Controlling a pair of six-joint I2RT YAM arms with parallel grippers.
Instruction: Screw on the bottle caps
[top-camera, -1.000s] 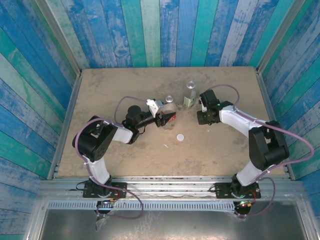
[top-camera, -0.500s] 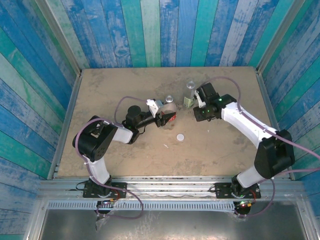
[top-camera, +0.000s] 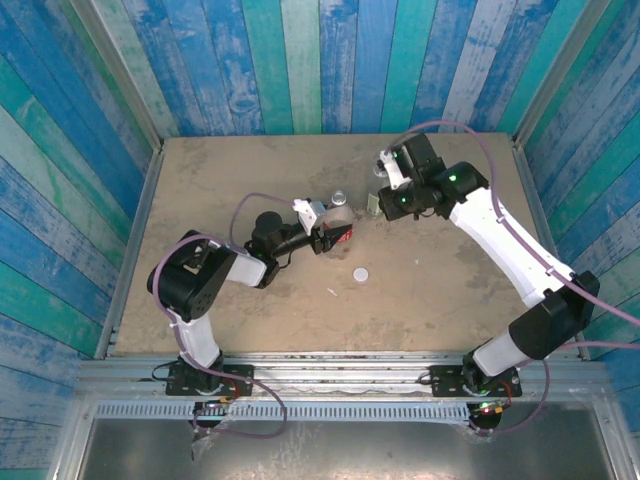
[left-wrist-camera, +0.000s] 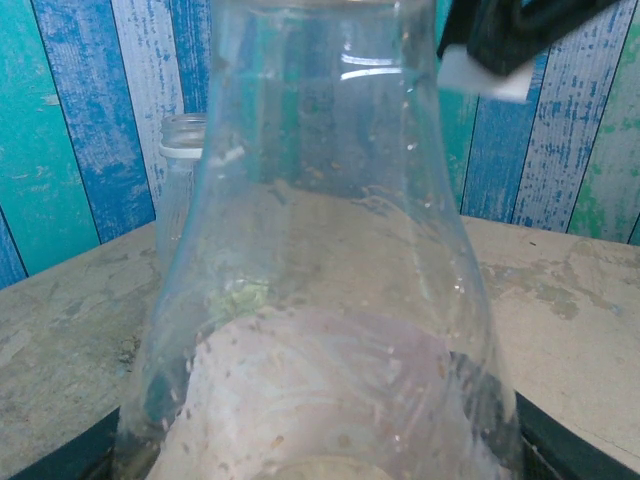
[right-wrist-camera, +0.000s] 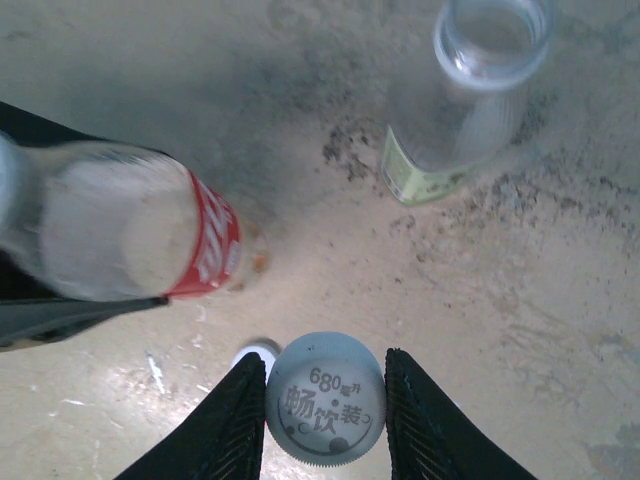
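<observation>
Right, nearest the bottom of the top view a loose cap (top-camera: 360, 273) lies on the table (top-camera: 220, 180), just below and right of the left claw (top-camera: 328, 232). That claw is clenched around the red-label bottle (top-camera: 337, 216), which stands roughly upright with its mouth uncapped. I judge it is gripped high on the body so the bottle cannot spin while a cap is twisted on.

Farther up the frame, just right of the red one, the green-label bottle (top-camera: 372, 205) stands free on the table. In the right wrist view its open mouth sits at upper right. The right claw (right-wrist-camera: 325, 375) hangs over this pair, looking down. Its fingers (right-wrist-camera: 225, 425) are parted only as wide as the held cap (right-wrist-camera: 325, 405) and pinch it by the rim. The printed top faces the camera, so I take it the threaded side points down, ready to descend. Neither bottle mouth lies under that cap yet, so lining up comes first.
</observation>
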